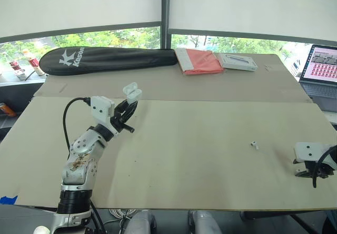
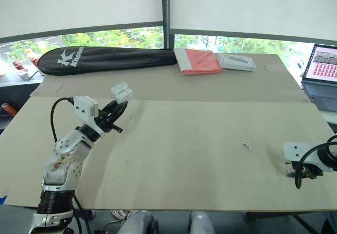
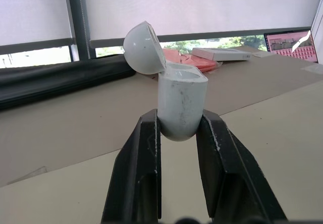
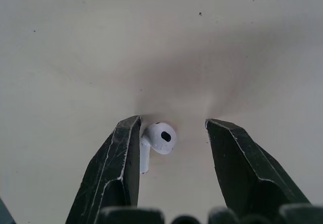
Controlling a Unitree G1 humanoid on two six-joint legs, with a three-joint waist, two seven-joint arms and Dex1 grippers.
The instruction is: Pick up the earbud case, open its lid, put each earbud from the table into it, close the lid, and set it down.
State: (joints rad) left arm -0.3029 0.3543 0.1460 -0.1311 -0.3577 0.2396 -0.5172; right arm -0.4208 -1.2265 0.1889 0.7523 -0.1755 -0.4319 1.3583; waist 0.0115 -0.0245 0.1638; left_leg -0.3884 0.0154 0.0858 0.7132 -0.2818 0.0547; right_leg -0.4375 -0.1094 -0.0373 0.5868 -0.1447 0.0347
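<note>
My left gripper (image 1: 128,109) is shut on the white earbud case (image 1: 132,91), holding it upright above the left part of the table. In the left wrist view the case body (image 3: 180,103) sits between both fingers and its lid (image 3: 145,48) is swung open. One white earbud (image 1: 254,145) lies on the table at centre right. At the table's right edge, my right gripper (image 4: 171,125) stands open, pointing down at the table. A second earbud (image 4: 160,137) lies on the table between its fingers, against one finger (image 4: 118,168).
A black racket bag (image 1: 105,59) lies along the back left. A red folder (image 1: 202,62) and a white box (image 1: 238,61) sit at the back centre. A laptop (image 1: 321,70) stands at the far right. The tan table (image 1: 200,171) is bare in the middle.
</note>
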